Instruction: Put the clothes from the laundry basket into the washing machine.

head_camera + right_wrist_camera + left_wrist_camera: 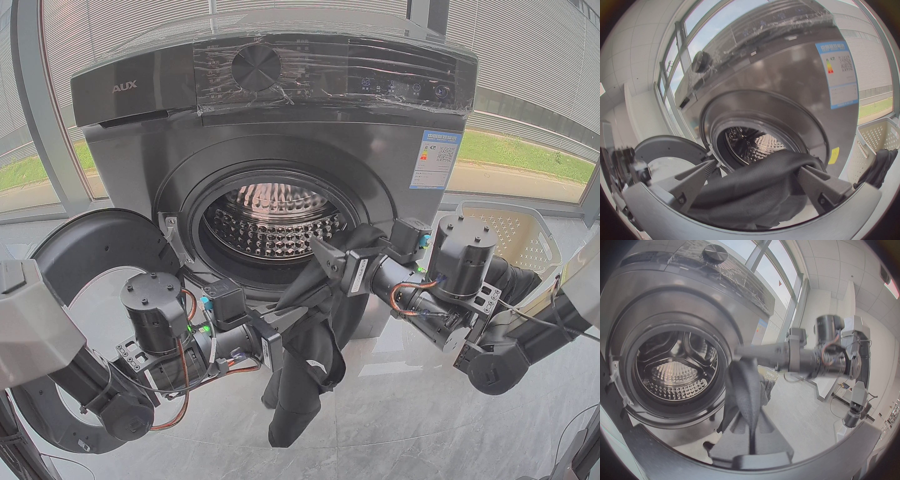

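A black garment (312,362) hangs in front of the washing machine's (269,125) open drum (275,219), which looks bare inside. My left gripper (284,319) is shut on a fold of the garment (745,387), its fingertips pinched together (752,440) below the drum mouth. My right gripper (325,259) is higher, just right of the opening. Its fingers stand wide apart (756,181), with the garment's upper part (750,190) bunched between them and draped over one finger. The white laundry basket (519,234) stands to the right of the machine.
The round door (94,250) is swung fully open to the left, behind my left arm. Another dark piece of clothing (878,168) hangs at the basket's (875,137) rim. Glossy tiled floor (406,406) lies below, and windows stand behind the machine.
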### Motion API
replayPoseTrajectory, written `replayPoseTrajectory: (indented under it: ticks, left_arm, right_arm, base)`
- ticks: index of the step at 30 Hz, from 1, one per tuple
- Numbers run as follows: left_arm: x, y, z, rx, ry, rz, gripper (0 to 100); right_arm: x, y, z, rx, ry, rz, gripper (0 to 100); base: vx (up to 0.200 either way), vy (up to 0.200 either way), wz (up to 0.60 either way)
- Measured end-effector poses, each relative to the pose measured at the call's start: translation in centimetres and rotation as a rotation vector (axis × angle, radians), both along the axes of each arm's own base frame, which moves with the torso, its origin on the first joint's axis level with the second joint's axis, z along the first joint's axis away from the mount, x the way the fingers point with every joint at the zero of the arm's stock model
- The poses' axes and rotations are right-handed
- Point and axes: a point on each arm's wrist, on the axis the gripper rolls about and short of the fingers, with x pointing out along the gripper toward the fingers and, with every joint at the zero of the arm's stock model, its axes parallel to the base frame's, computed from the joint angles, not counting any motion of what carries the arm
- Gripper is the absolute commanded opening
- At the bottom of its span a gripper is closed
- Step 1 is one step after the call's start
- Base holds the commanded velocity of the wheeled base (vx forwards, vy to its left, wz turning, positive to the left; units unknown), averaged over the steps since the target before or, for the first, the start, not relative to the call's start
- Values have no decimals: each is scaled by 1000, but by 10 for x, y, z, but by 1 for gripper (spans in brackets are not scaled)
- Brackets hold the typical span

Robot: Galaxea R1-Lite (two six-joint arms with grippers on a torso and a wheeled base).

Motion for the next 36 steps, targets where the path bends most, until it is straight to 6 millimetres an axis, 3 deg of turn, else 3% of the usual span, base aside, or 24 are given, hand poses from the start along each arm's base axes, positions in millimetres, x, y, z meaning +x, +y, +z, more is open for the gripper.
replayPoseTrajectory:
  ticks: [8, 19, 36]
  left_arm:
    - [2, -2, 18, -62, -35, 10, 0]
    - [14, -6, 28, -114, -60, 125, 0]
    - [21, -8, 36, -138, -89, 141, 0]
  right_arm:
    - [-3, -7, -27, -106, 52, -3, 100]
    - [-14, -41, -69, -283, 163, 9, 100]
    - [-18, -65, -106, -338, 234, 75, 100]
  base:
    - [0, 0, 0]
    - [0, 0, 0]
    - [0, 0, 0]
